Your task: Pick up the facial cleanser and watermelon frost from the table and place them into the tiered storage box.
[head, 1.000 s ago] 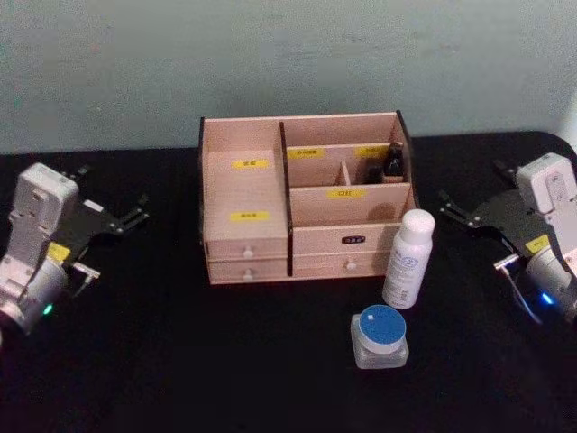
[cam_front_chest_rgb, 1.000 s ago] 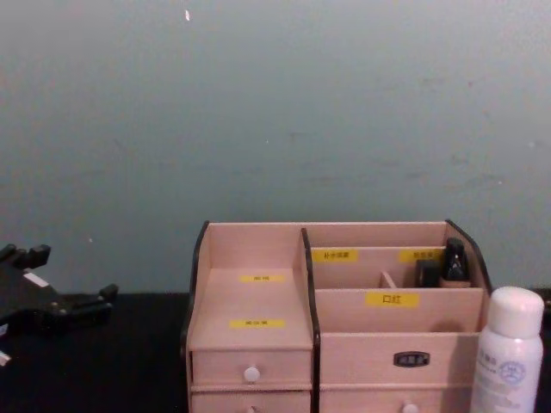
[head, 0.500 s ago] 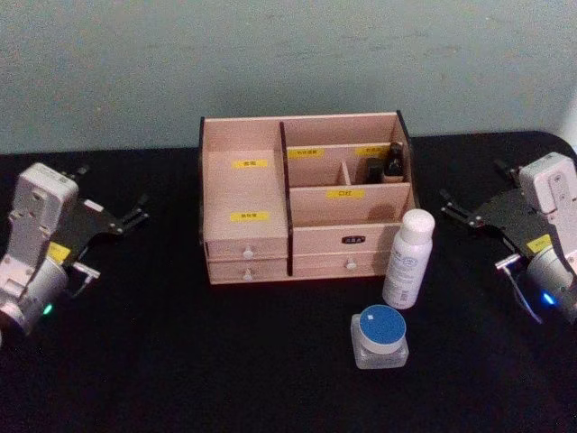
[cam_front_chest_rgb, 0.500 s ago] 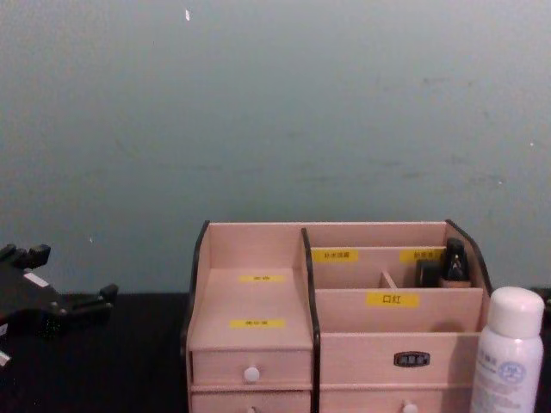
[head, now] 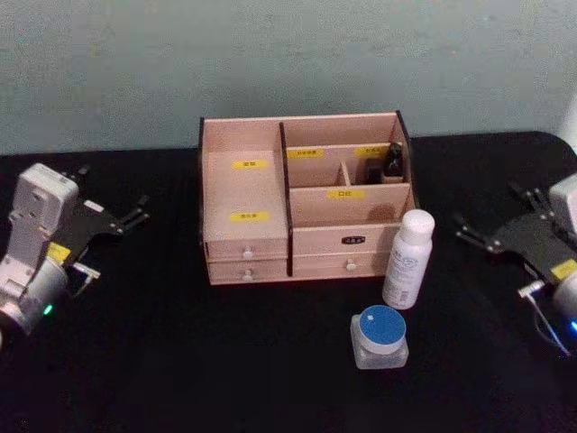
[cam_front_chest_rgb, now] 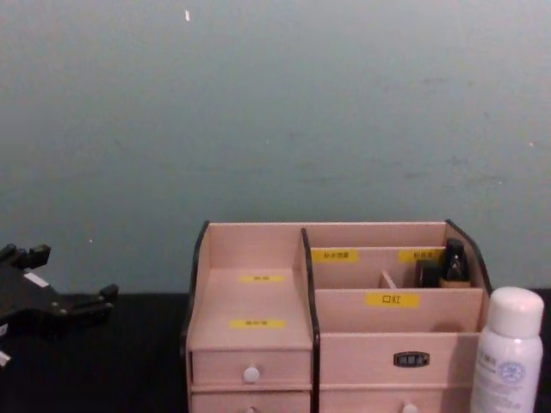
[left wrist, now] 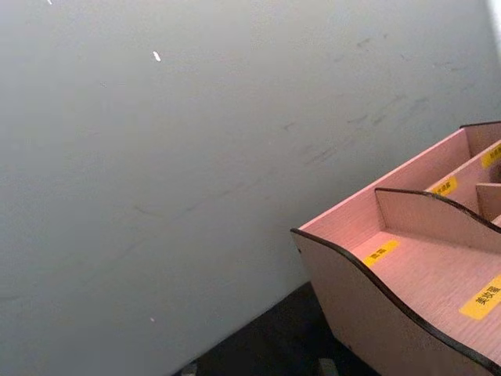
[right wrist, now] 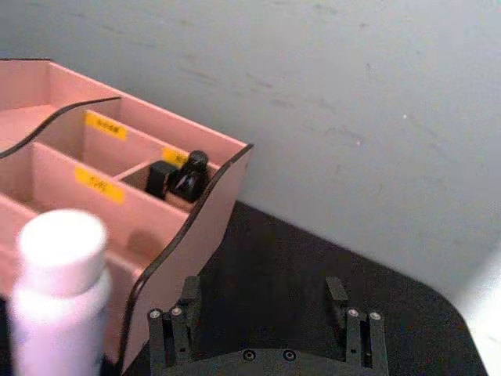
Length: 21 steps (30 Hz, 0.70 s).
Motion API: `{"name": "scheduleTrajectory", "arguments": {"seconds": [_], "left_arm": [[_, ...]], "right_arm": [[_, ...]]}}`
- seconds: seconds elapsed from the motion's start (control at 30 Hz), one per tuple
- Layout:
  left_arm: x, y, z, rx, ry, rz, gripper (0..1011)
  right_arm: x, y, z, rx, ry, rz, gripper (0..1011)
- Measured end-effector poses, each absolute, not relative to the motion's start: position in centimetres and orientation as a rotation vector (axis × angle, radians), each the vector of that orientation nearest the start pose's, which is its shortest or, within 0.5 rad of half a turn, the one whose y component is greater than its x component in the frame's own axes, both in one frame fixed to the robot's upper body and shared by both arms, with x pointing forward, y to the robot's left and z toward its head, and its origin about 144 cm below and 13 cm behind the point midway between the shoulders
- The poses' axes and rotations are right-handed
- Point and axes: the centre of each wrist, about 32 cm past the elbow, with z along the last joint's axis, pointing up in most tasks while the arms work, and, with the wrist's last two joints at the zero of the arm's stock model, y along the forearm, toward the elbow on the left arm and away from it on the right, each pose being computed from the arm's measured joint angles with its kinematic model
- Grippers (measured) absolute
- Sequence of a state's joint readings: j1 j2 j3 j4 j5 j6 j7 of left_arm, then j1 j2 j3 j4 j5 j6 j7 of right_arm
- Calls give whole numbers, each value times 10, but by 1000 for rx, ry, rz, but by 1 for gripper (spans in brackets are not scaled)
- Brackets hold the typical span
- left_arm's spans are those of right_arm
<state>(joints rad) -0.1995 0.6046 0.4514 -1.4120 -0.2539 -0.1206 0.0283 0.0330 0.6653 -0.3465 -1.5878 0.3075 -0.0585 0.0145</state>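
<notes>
On the black desk (head: pixel 180 361), the tiered storage box (head: pixel 317 242) sits between two wide-spread, empty pincers.
The left pincer (head: pixel 114 193) hangs well left of the box and the right pincer (right wrist: pixel 263 294) well right of it. The white bottle (head: pixel 407 260) stands upright just before the box's right front corner, nearer the right pincer. The blue-lidded jar (head: pixel 380 336) sits farther forward.

Your left gripper (head: pixel 110 191) and right gripper (head: pixel 491 212) are flat black plates, each with 2 thin black fingers (right wrist: pixel 189 291) and small silver screws (right wrist: pixel 250 355). Behind each sits a pale grey casing (head: pixel 41 203) with a yellow sticker (head: pixel 57 253). The left one has a green light (head: pixel 47 309), the right one a blue light (head: pixel 572 325).
</notes>
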Motion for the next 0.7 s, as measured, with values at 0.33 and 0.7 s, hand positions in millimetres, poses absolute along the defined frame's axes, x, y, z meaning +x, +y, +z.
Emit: {"name": "scheduleTrajectory", "arguments": {"seconds": [0.33, 0.7], "left_arm": [[489, 310, 1140, 305, -285, 1248, 1001], [489, 310, 1140, 304, -285, 1248, 1001]], "right_arm": [[411, -324, 1165, -295, -88, -1153, 1000], [398, -311, 1178, -287, -6, -1041, 1000]]}}
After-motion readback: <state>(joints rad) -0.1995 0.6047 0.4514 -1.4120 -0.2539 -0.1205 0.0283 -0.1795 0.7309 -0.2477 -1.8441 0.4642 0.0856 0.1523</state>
